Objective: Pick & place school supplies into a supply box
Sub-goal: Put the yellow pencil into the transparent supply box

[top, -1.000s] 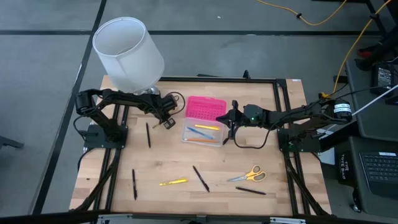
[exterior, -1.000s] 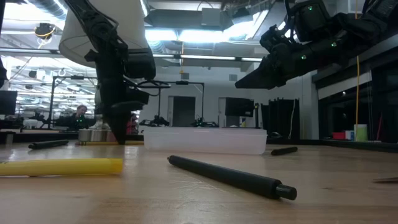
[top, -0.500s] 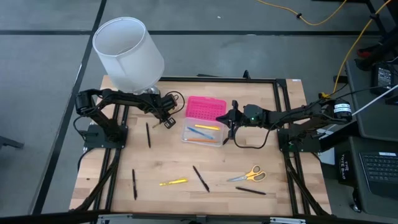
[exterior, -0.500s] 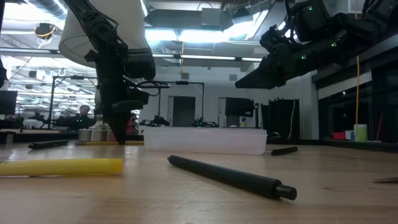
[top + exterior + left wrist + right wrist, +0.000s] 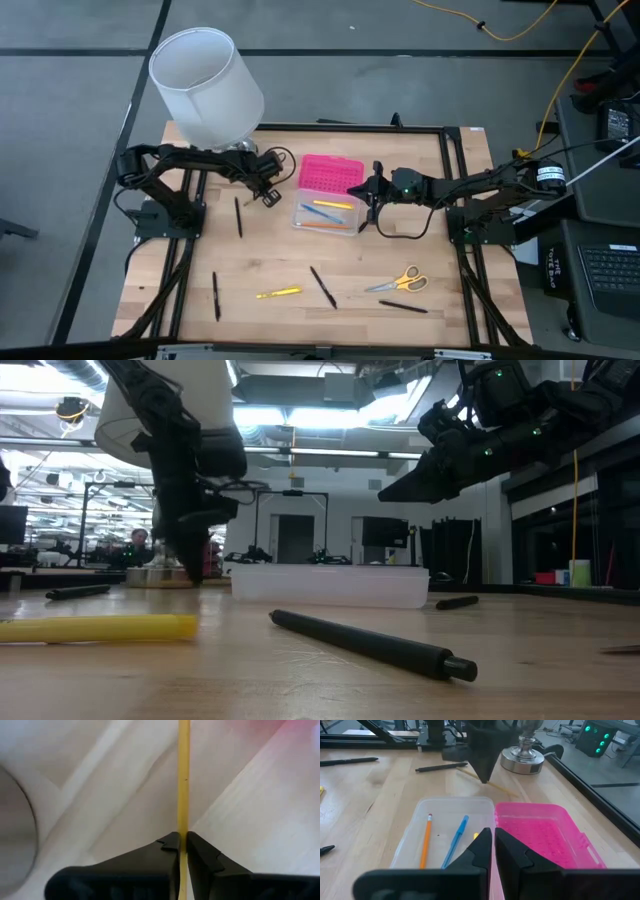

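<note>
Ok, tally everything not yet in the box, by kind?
Black pens: 5
Yellow pen: 1
Scissors: 1
Pencil pinched in left pincer: 1
Total: 8

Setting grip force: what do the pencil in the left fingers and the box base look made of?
Pencil: slim, pale yellowish, matte, likely wood, though painted plastic is possible. Box base: cloudy translucent plastic, smooth; the tabletop shows through its floor. Left gripper is pinching the pencil.
</note>
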`<action>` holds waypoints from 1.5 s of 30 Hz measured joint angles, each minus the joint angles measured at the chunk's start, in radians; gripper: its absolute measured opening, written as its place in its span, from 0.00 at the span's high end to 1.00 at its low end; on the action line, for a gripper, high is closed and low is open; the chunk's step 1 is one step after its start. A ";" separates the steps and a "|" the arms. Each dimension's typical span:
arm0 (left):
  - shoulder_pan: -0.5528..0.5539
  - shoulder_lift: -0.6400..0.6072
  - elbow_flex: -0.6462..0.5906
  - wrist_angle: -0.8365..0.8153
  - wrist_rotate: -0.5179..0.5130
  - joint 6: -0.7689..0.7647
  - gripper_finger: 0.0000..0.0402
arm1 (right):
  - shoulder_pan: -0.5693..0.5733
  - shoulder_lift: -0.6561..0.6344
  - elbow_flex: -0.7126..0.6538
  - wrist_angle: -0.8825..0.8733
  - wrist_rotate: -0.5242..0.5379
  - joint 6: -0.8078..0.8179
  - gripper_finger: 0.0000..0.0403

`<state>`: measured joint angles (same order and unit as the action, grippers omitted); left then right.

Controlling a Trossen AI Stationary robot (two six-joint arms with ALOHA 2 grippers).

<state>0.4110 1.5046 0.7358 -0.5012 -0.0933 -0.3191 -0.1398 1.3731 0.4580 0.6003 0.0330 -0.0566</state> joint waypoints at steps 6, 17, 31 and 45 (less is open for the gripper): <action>-0.004 -0.075 0.001 -0.005 0.016 0.009 0.97 | 0.000 0.000 0.000 0.000 0.000 0.000 0.93; -0.081 -0.205 0.002 0.006 -0.049 0.026 0.97 | 0.000 0.000 0.000 0.000 0.000 0.002 0.93; -0.221 -0.307 0.004 0.097 -0.170 0.030 0.97 | 0.000 0.000 0.000 -0.001 0.000 0.003 0.93; -0.313 -0.356 0.004 0.277 -0.177 0.164 0.97 | 0.000 0.000 0.000 0.000 0.000 0.000 0.93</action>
<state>0.0976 1.1488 0.7399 -0.2243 -0.2699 -0.1555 -0.1398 1.3731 0.4576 0.5999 0.0330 -0.0570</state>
